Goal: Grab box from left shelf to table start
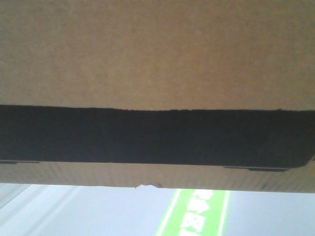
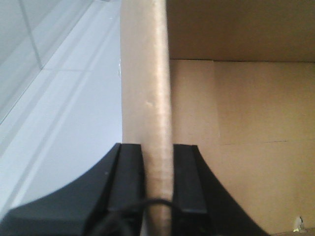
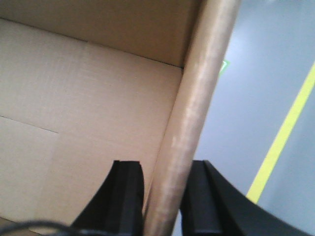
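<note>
Right now my left gripper and right gripper are each clamped on an upright side wall of the box, which hangs between them over grey floor; no shelf or table shows. I judge it best to move both arms level and together, lest the cardboard buckle. White characters on the green floor strip are too blurred to read.

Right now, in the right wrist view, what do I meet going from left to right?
Inside of the box, black jaw, box wall, second black jaw, grey floor, yellow line.
</note>
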Robot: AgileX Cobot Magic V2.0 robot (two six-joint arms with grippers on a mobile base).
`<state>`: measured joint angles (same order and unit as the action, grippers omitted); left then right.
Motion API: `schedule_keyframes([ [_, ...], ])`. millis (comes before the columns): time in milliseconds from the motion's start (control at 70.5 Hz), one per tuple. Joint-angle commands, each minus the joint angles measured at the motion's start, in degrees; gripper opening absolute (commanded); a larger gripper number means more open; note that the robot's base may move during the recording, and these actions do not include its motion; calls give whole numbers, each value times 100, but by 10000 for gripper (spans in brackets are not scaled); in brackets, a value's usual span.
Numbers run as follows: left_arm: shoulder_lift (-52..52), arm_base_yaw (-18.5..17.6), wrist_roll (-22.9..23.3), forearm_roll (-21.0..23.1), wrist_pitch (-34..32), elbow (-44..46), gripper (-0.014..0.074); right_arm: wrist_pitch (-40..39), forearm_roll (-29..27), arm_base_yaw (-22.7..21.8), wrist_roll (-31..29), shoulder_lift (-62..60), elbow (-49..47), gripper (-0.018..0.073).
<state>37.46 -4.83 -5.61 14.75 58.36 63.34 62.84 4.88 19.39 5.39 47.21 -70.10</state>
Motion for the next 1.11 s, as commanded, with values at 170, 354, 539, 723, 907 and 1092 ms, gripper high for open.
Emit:
schedule_keyframes([
  [170,-16,-108,-2,1518,-591,257,-97,-972,-488,49,-271,-11,-168,70],
  [354,-16,-108,-2,1518,-591,257,-97,-972,-488,49,-271,-11,-168,70],
  [539,-16,-108,-2,1518,-591,257,-97,-972,-488,49,-271,-11,-168,70],
  [723,-16,-108,-2,1518,-591,257,-97,-972,-488,49,-271,-11,-168,70],
  [907,-16,-108,-2,1518,-591,257,-97,-972,-488,49,-271,-11,-168,70],
  [1092,-16,-108,-2,1518,-591,257,-97,-972,-488,49,-271,-11,-168,70],
])
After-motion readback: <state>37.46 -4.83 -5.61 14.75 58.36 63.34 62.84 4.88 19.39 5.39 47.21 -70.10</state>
